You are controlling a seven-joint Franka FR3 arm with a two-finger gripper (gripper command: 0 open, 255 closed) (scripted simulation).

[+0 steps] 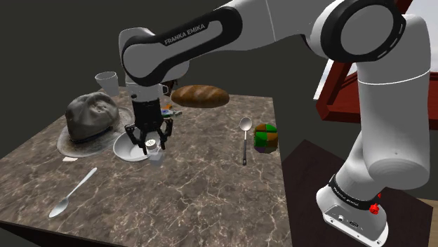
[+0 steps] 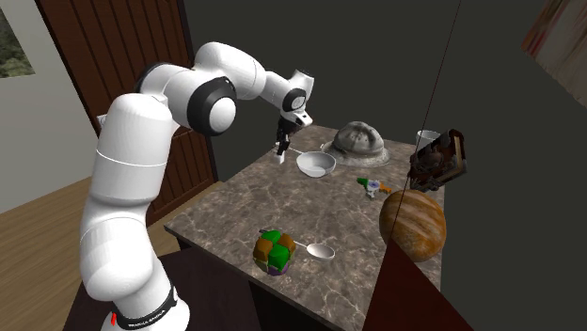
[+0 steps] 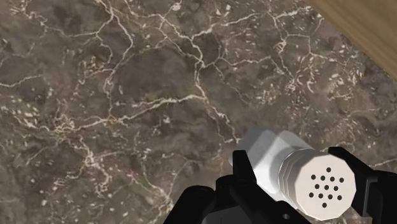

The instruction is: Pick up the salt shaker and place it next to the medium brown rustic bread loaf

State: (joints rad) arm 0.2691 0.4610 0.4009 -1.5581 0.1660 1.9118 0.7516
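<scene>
My black gripper (image 1: 149,140) hangs low over the marble table (image 1: 196,203), shut on the white salt shaker (image 1: 155,153). In the wrist view the fingers (image 3: 245,167) clasp the shaker (image 3: 318,184) just under its holed cap. Whether its base touches the table I cannot tell. The brown bread loaf (image 1: 200,96) lies at the table's far edge, beyond the gripper and a little to the shoulder view's right. In the second exterior view the gripper (image 2: 280,150) is at the table's far left and the loaf (image 2: 412,224) at its right edge.
A white bowl (image 1: 128,149) sits right beside the shaker, with a grey hat (image 1: 91,116) behind it and a white cup (image 1: 107,83) further back. Spoons lie at the front left (image 1: 74,193) and the right (image 1: 244,133). A green-orange ball (image 1: 265,137) rests near the right edge.
</scene>
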